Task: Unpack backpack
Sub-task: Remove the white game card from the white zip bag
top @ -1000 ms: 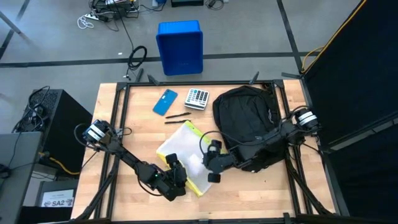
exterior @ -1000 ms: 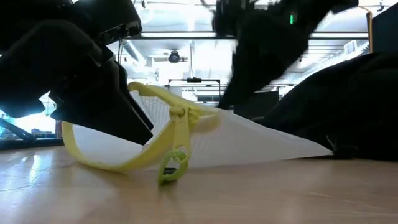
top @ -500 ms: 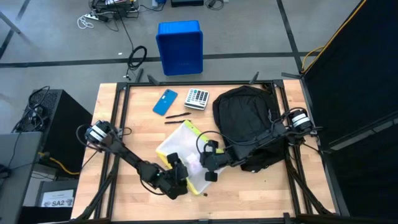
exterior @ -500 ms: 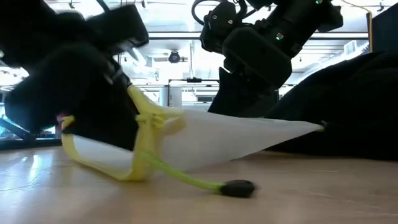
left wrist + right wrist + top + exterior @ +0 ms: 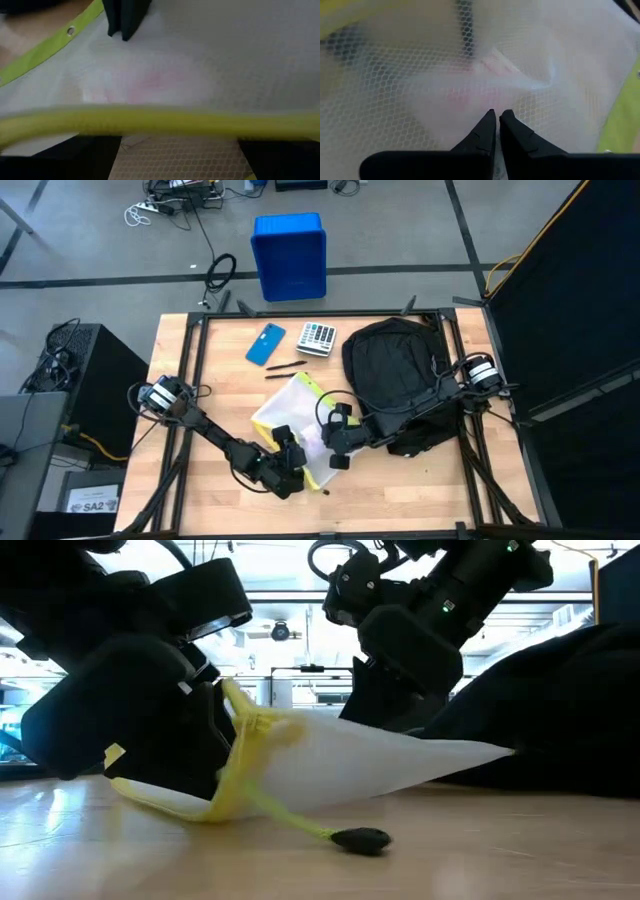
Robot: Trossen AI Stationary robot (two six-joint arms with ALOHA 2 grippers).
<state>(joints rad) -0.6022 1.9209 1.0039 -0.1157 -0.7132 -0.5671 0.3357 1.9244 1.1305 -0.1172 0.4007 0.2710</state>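
While the backpack [image 5: 398, 380] lies on the surface's right, the right tool [image 5: 496, 119], pinched closed on the mesh pouch [image 5: 298, 423], and the left tool [image 5: 293, 472], fingers spread at its edge, risk dragging it off if mesh snags.

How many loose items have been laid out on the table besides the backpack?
5: a blue phone, a calculator, two thin black pens, and a white mesh pouch mid-table. More may remain inside the backpack.
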